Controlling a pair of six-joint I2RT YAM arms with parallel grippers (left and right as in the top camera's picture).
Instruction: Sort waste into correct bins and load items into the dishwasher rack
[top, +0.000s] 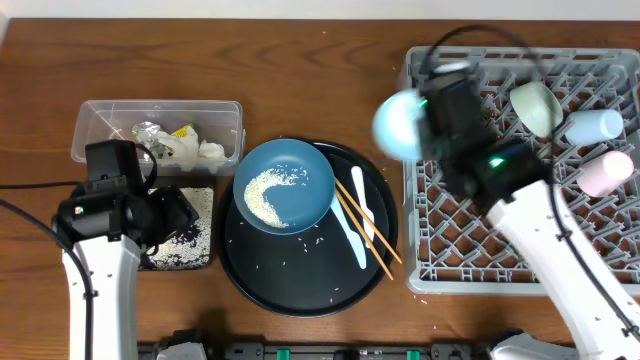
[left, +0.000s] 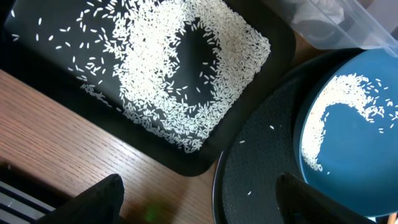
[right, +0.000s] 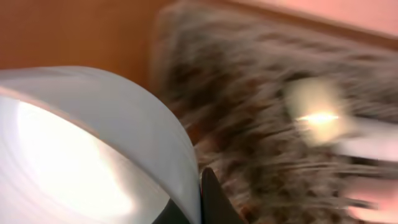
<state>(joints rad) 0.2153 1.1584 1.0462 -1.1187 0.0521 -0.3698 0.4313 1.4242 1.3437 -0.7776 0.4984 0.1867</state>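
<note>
A: From overhead, where is the pale-green bowl?
B: In the air at the left edge of the dishwasher rack, blurred. The right gripper is pinched on its rim.
A: And inside the rack?
B: Three cups toward its far right: a pale-green cup, a white cup and a pink cup.
A: The rest of the table?
B: The dark-blue bowl sits on the round black tray with rice in it. The chopsticks and the white spoon lie beside it on the same tray. The clear tub holds the snack packet and the crumpled tissue. The shallow black tray, just beside the tub, carries more rice.
A: The left wrist view?
B: The left gripper hangs spread wide with nothing between its fingers, above the shallow black tray. Rice lies in a thick ring on the shallow black tray. The dark-blue bowl shows at right with an arc of rice.
A: The right wrist view?
B: Heavily blurred. The bowl's pale wall fills the left, and one dark finger lies against its edge. The rack is a grey smear behind.
</note>
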